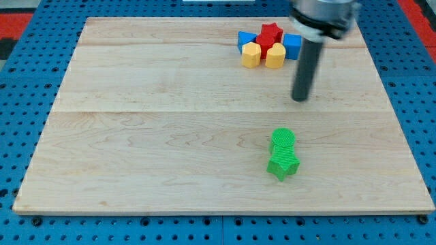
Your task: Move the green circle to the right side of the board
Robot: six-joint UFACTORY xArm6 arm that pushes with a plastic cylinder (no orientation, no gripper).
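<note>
The green circle (pixel 283 139) lies on the wooden board (pixel 136 136), right of centre in the lower half. A green star (pixel 283 165) touches it just below. My tip (pixel 300 99) stands above and slightly right of the green circle, apart from it by a short gap. The rod rises from the tip to the arm's body at the view's top right.
A cluster sits near the view's top, right of centre: a red star (pixel 271 33), a red block (pixel 264 43), two yellow blocks (pixel 251 55) (pixel 275 56), and blue blocks at the cluster's left (pixel 244 39) and right (pixel 292 45). Blue pegboard surrounds the board.
</note>
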